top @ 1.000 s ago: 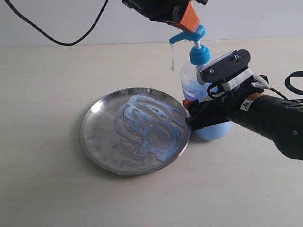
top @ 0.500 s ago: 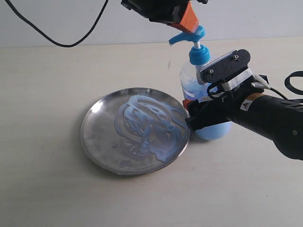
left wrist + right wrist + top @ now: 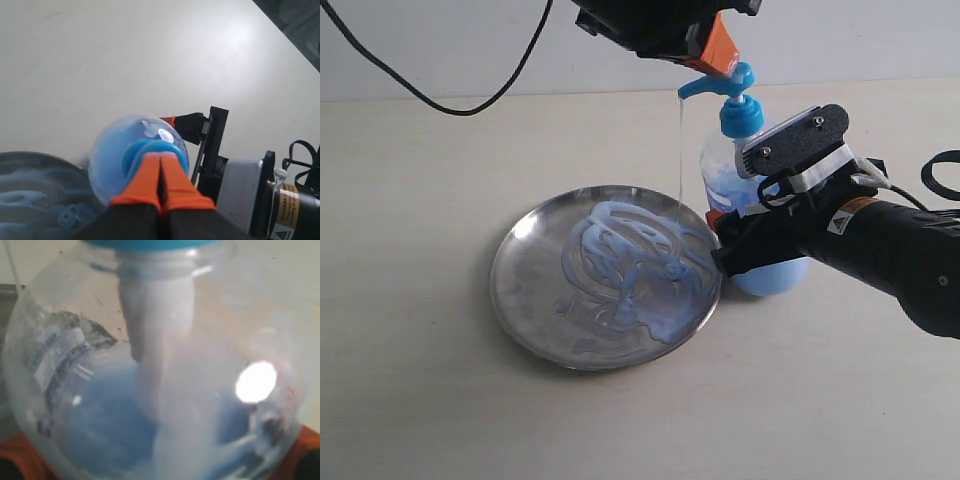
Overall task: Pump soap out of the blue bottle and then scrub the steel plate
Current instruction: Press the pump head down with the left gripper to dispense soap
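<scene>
Steel plate (image 3: 535,290) lies on the table (image 3: 420,400), smeared with pale soap (image 3: 630,265). The blue bottle (image 3: 772,278) stands upright just beside its rim at 3 o'clock, with the right gripper (image 3: 740,245) clamped around its body. The left gripper (image 3: 718,50), fingers together, bears on the pump head (image 3: 735,78) from 12 o'clock, so a next stroke would likely run straight down the bottle's axis. A thin strand (image 3: 680,150) falls from the spout onto the plate.

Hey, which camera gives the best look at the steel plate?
The exterior view: the whole steel plate shows, rim and soap smears included. The left wrist view catches only one edge beside the blue bottle. The right wrist view is filled by that bottle, only a sliver of plate showing at the left edge.
</scene>
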You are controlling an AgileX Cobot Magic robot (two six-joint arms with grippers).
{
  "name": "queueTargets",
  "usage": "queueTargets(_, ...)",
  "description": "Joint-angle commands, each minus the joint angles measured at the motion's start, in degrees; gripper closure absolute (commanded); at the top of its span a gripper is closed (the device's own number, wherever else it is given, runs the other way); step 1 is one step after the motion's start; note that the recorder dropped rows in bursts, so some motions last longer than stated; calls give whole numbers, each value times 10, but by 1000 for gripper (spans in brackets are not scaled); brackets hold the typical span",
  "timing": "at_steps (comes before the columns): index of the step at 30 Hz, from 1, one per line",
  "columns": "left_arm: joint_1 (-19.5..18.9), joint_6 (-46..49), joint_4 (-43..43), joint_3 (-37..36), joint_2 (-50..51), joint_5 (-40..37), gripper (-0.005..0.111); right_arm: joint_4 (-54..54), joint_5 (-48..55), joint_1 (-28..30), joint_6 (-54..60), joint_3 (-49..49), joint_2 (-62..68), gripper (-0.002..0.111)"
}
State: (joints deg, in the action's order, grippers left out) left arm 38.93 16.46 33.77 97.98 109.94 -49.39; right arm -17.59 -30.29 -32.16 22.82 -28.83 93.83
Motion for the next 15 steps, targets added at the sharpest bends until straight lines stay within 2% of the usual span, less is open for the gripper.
queueTargets(1,5,-4,-62,-42,48,-79,107,21,-144,-2,-1,-8,-9,108)
queueTargets(15,18,1,-58,-57,66,-72,107,21,-144,-2,-3,-8,-9,108)
